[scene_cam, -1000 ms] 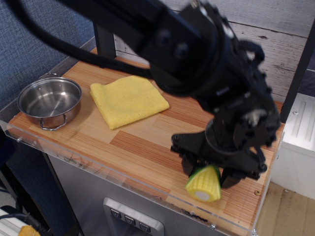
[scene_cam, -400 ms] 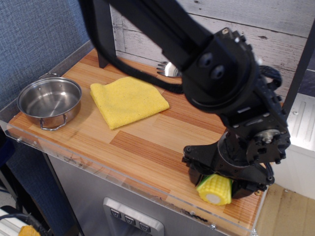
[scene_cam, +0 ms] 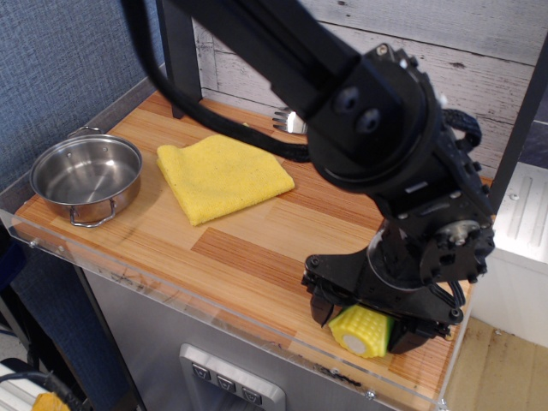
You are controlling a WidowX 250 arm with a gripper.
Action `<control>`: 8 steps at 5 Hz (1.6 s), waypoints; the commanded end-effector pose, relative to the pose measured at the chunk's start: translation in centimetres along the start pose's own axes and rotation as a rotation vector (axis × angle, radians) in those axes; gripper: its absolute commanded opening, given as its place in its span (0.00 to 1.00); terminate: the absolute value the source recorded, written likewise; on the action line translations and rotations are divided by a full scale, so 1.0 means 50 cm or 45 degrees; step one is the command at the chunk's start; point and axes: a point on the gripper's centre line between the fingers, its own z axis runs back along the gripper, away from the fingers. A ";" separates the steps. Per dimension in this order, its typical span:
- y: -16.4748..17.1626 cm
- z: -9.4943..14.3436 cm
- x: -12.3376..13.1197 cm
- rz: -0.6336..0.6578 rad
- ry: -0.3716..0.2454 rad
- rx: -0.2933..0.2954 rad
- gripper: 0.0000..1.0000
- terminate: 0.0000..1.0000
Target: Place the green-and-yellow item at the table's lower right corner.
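Observation:
The green-and-yellow item, a toy corn cob, lies low at the table's front right corner. Its pale flat end faces the camera and only a sliver of green husk shows behind. It sits on or just above the wood; I cannot tell whether it touches. My black gripper comes down from above, with a finger on the left of the cob and one on its right. It is open around the cob. The big arm hides the table behind it.
A steel pot stands at the left front. A folded yellow cloth lies at the back middle. A silver utensil lies by the back wall. A black post stands at the back left. A white cabinet is beyond the right edge.
My gripper has come down with the corn cob a little way at the front right corner. Nothing else moved.

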 end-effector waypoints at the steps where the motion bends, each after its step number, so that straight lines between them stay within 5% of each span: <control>1: 0.051 0.077 0.012 0.046 -0.120 -0.066 1.00 0.00; 4: 0.112 0.209 0.063 0.086 -0.247 -0.176 1.00 0.00; 7: 0.112 0.209 0.063 0.086 -0.247 -0.176 1.00 0.00; 8: 0.112 0.209 0.063 0.086 -0.247 -0.176 1.00 1.00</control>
